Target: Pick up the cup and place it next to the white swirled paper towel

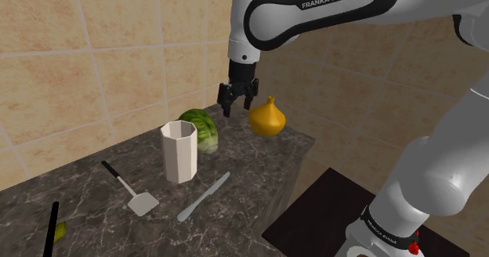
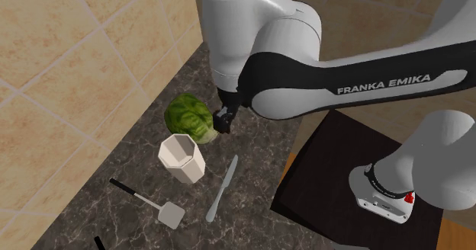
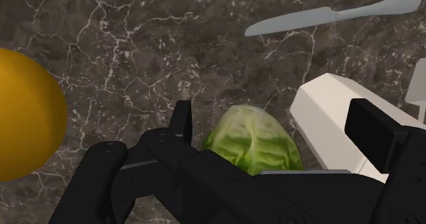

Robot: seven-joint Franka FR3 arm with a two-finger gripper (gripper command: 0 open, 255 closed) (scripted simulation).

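Shoulder view first: the gripper (image 1: 237, 99) hangs upper middle of the frame, over the gap between a green cabbage (image 1: 200, 128) and a yellow onion-looking thing (image 1: 266, 118). Its fingers are spread and there's nothing in them. The cup (image 1: 179, 152), white and faceted, stands upright mid-frame on the dark marble counter (image 1: 94, 208), right beside the cabbage. So I'd say basically nothing is done yet: grab, lift and placing are all left.

Second exterior view: the gripper (image 2: 223, 121) peeks out mid-frame from under the bulky arm, so it's hard to read here. The cup (image 2: 181, 158) sits just lower left of it, with a knife (image 2: 223, 187) and spatula (image 2: 152, 203) below.

Wrist view: the gripper (image 3: 273, 120) is wide open with the cabbage (image 3: 252, 137) between the fingers. The cup (image 3: 328, 117) is at the right, partly behind one finger (image 3: 372, 127). Where the paper towel is, I can't tell.
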